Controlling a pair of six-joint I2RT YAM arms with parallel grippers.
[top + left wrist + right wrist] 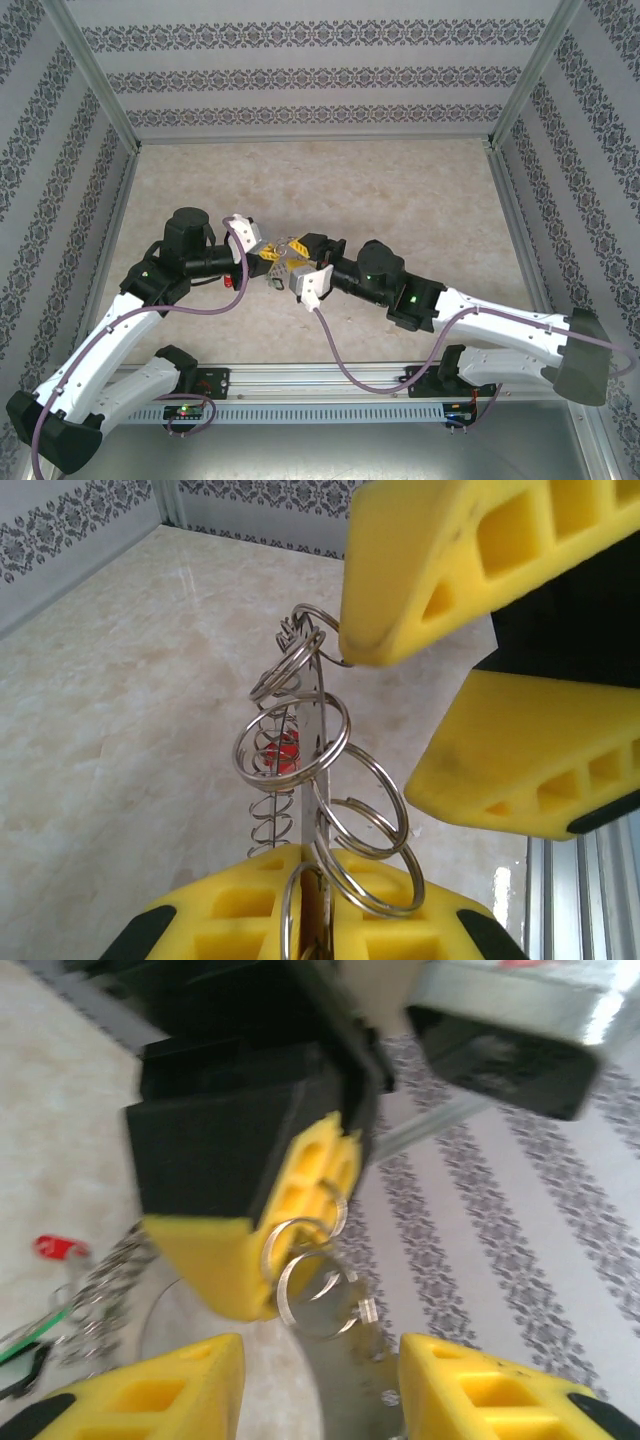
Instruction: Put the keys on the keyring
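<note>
Left gripper [312,890] pinching keyring [346,738], right gripper [320,1352] — parted

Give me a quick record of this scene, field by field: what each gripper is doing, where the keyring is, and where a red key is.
left gripper: shut on the keyring, rings standing up from its fingers
right gripper: open, fingers facing the keyring's free end
red key: lying on the table, apart from both grippers
task status: red key not picked up, not yet on the keyring
</note>
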